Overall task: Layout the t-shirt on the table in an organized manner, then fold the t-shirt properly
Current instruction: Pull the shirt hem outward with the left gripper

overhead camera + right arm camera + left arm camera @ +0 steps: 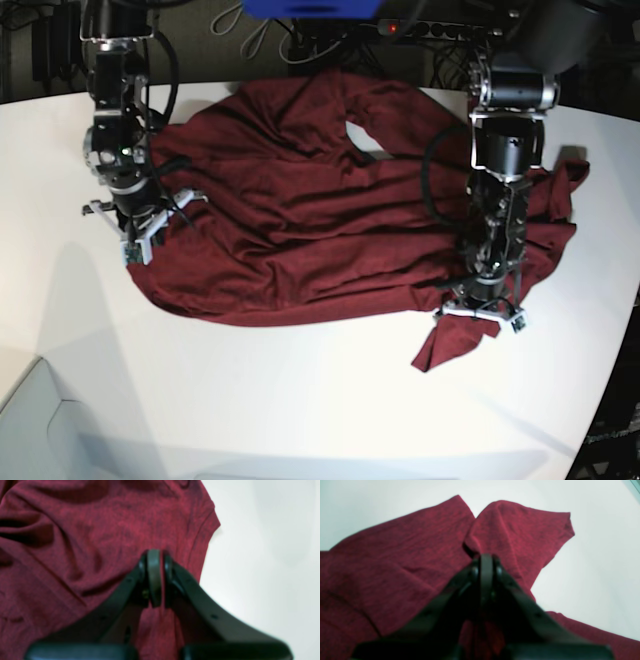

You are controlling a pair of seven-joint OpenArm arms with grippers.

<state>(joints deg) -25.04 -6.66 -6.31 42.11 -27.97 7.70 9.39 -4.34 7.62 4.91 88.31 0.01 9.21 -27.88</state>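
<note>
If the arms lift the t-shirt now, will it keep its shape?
Probably not. The t-shirt lies creased on the table, so it looks floppy. Fabric bunches at the left pincer, so lifted parts would likely sag.

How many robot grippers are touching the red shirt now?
1. The left gripper is shut on the t-shirt near its front right corner in the base view. The right gripper hovers over its left edge.

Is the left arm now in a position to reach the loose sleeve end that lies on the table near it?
Probably yes. The left gripper is shut on the t-shirt right beside that sleeve end, and only cloth and bare table lie around it. It would have to let go of the cloth first.
</note>
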